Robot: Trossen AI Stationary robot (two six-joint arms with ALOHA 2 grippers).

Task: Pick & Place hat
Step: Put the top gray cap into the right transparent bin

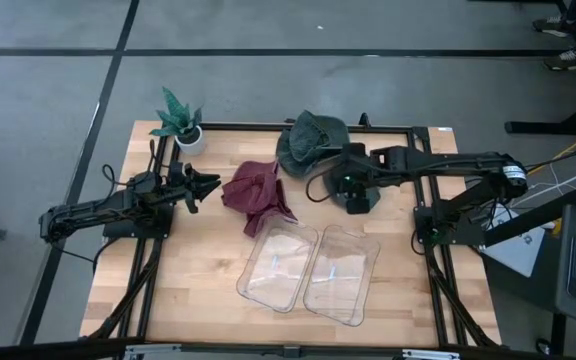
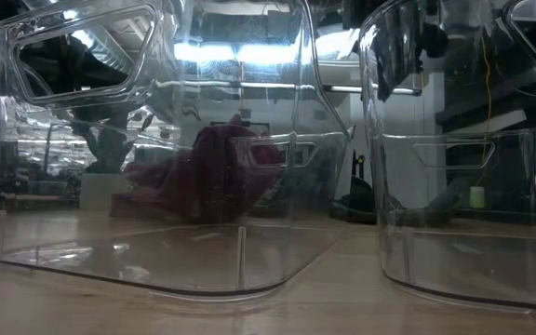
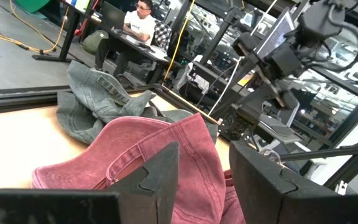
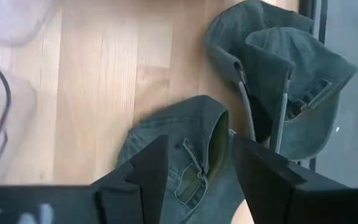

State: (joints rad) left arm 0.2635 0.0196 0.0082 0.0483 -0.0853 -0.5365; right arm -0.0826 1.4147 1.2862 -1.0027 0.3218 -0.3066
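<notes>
While right gripper [image 1: 344, 178] is part open, green hat [image 1: 308, 137] just beside, maroon hat [image 1: 256, 192] apart

From my left wrist feed I see the left end effector [image 3: 201, 177] with its two dark fingers [image 3: 157, 177] apart, just short of a red hat [image 3: 148, 146] crumpled on the wooden desk [image 3: 11, 140]. A grey-green hat [image 3: 89, 99] lies just behind it — edges touching. Beyond, the other arm [image 3: 278, 68] hangs over the desk, and a person [image 3: 135, 22] sits far back.

light: even, bright | glare: clear bins [image 2: 156, 140] | near tool fingers blurred
</notes>
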